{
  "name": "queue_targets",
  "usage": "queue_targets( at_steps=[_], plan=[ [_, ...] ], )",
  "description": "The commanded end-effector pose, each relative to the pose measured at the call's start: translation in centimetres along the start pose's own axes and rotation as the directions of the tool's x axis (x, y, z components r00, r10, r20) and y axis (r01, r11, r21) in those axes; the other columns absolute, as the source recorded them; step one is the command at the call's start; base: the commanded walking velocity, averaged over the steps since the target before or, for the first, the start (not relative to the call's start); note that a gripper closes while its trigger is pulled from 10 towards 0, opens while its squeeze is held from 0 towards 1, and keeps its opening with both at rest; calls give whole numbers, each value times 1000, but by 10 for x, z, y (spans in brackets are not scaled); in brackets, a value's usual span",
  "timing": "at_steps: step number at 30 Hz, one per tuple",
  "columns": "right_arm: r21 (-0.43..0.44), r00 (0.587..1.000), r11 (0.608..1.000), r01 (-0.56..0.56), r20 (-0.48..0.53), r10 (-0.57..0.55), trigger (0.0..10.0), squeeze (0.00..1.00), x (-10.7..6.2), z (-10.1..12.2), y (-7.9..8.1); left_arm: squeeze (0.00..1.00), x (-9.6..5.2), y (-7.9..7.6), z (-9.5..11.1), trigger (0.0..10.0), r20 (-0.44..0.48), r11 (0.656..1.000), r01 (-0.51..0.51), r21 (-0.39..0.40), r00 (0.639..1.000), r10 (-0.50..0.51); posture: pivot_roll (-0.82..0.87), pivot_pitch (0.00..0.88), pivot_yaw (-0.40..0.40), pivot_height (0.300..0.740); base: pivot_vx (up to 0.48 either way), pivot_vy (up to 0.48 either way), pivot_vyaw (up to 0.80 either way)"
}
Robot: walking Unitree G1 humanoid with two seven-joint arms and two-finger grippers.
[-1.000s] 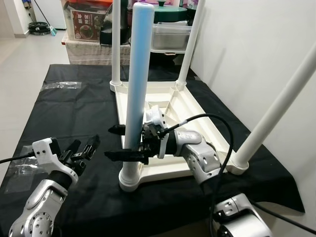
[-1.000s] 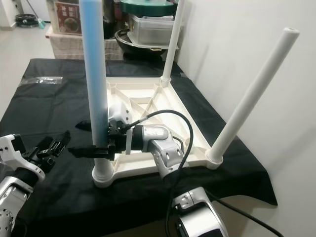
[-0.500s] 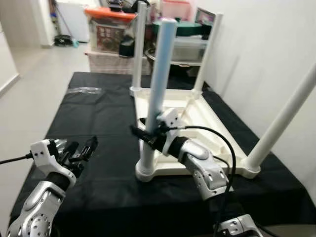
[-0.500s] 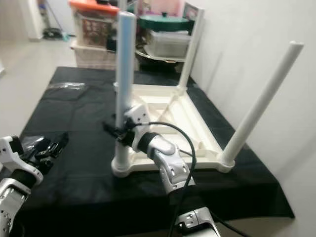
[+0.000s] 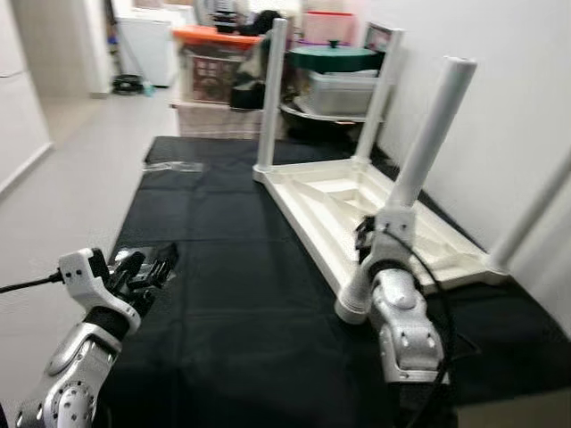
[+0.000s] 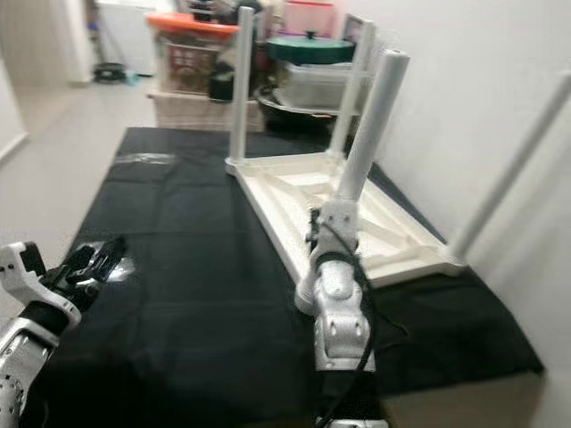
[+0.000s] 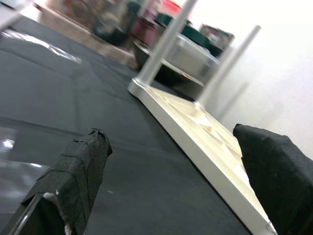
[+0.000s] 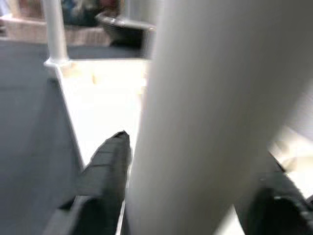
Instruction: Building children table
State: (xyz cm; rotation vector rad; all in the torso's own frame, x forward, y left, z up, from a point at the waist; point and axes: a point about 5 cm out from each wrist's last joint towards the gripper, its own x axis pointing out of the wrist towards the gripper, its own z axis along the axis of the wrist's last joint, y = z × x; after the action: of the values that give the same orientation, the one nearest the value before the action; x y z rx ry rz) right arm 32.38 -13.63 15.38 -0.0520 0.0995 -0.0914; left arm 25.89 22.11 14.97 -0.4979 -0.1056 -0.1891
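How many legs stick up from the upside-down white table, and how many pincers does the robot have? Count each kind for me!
Table legs: 4 (the near leg, two far legs, one leg by the wall)
Pincers: 2 (the left pincer, and the right pincer around the near leg)
Total: 6

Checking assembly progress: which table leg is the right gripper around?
The near-corner leg, closest to the robot; the right gripper sits around its lower part, fingers either side. The other legs stand free.
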Motion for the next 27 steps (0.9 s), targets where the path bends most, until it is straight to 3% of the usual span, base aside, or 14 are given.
queue_targets(
  at_steps=[1,3,4,6,7,8,9,10,12,16,17,22,25,27],
  plan=[
    [47,981,983,-179,90,174,10000,0,7,19,9,0,-3,2,-5,10000,-24,1000,-5,0,1000,5,-8,0,-97,740,0,0,0],
    [61,956,960,-274,124,265,10000,0,11,28,12,0,-3,2,-5,10000,-25,1000,-5,0,1000,5,-9,0,-96,740,0,0,0],
    [59,877,885,-463,175,447,10000,0,9,39,17,0,-3,2,-5,10000,-26,1000,-4,-1,1000,4,-9,0,-96,740,0,0,0],
    [8,717,737,-676,236,656,10000,0,2,50,18,0,-3,3,-5,10000,-26,1000,-2,-2,1000,2,-6,0,-94,740,0,0,0],
    [8,717,737,-676,236,656,10000,0,2,50,18,0,-3,3,-5,10000,-26,1000,-2,-2,1000,2,-6,0,-94,740,0,0,0],
    [-28,643,665,-746,230,731,10000,0,2,51,13,0,-1,2,-5,10000,-26,1000,2,2,1000,-2,-4,0,-95,740,0,0,0],
    [-48,607,630,-775,220,763,10000,0,2,50,9,0,0,1,-5,10000,-26,1000,5,4,1000,-5,-3,0,-97,740,0,0,0],
    [-48,607,630,-775,220,763,10000,0,2,50,9,0,0,1,-5,10000,-26,1000,5,4,1000,-5,-3,0,-97,740,0,0,0],
    [-106,560,578,-809,161,813,10000,0,10,46,8,0,2,0,-4,10000,-21,1000,10,6,1000,-10,6,0,-105,740,0,0,0],
    [-128,540,550,-825,111,835,10000,0,18,41,15,0,3,0,-3,10000,-19,1000,9,8,1000,-9,13,0,-110,740,0,0,0],
    [-140,559,561,-816,60,827,10000,0,29,35,27,0,2,-1,-4,10000,-18,1000,8,6,1000,-8,21,0,-115,740,0,0,0],
    [-160,584,577,-801,6,812,10000,0,41,32,47,0,-2,-1,-4,10000,-10,1000,-7,8,1000,7,44,0,-129,740,0,0,0],
    [-155,581,574,-804,0,814,10000,0,42,32,48,0,-3,0,-3,10000,-9,1000,-10,8,1000,10,46,0,-130,740,0,0,0],
    [-140,620,613,-778,-8,785,10000,0,47,31,50,0,-5,2,-3,10000,-10,1000,-18,9,1000,18,44,0,-129,740,0,0,0]
  ],
)
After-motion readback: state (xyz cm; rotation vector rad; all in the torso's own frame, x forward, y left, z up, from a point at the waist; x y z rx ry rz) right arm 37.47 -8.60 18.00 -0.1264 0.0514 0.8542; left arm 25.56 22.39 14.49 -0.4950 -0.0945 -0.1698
